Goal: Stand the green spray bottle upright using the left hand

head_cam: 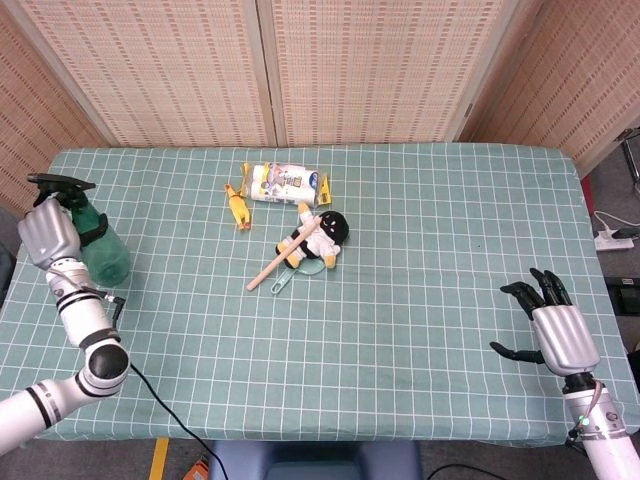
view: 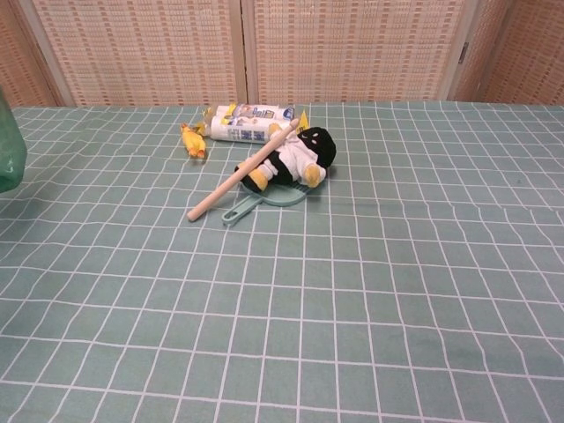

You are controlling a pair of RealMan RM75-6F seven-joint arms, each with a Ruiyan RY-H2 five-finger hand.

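The green spray bottle (head_cam: 100,250) is held up in the air above the left edge of the worktop (head_cam: 420,300), with its black trigger head (head_cam: 62,183) on top. The left hand (head_cam: 48,232) is closed around the bottle from the side and holds it. The bottle is see-through green; I cannot tell if there is liquid in it. In the chest view only a small green part of the bottle (view: 7,150) shows at the left border.

The right hand (head_cam: 552,325) hovers over the near right corner of the worktop, with its dark fingers spread apart and nothing in it.

In the middle of the worktop lies a black and white plush toy (head_cam: 322,237), and a wooden stick (head_cam: 283,255) lies across it. A light green handled tool (view: 264,203) lies partly under the toy. Behind them lie a white snack packet (head_cam: 287,182) and, just beside it, a small yellow toy (head_cam: 237,207).
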